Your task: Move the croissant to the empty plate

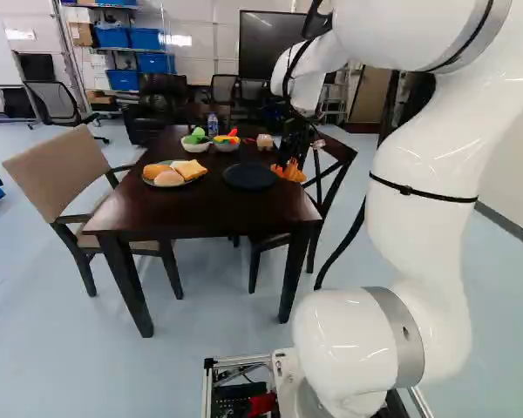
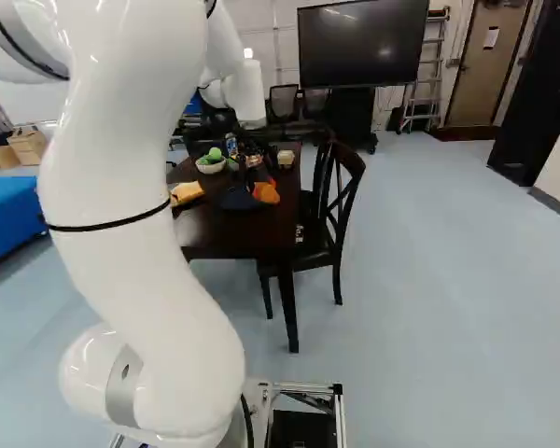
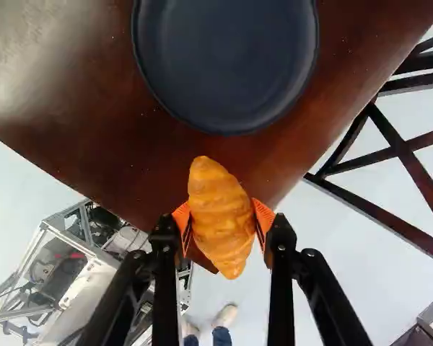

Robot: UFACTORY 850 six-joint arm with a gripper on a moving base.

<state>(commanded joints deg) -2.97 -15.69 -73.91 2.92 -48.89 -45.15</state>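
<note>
The hand [image 1: 288, 169] has the croissant [image 3: 221, 216] clasped between its two orange-padded fingers, above the edge of the counter [image 1: 152, 213]. Ahead of them in the wrist view lies the dark round plate [image 3: 227, 65], with bare wood between it and the croissant. In the left base view, the food plate [image 1: 188, 182] sits left of the dark plate, carrying bread and a bun. Farther back stand one bowl with green pieces [image 1: 195, 149] and another with mixed colours [image 1: 226, 146], a bottle [image 1: 213, 124] behind them, and a small pale item [image 1: 265, 141] off to their right. The counter is dark, glossy wood. A beige-backed chair [image 1: 52, 165] and a dark cross-backed chair [image 2: 331, 224] flank it on a pale blue floor [image 2: 429, 280]; a big screen [image 2: 364, 42] stands beyond.
</note>
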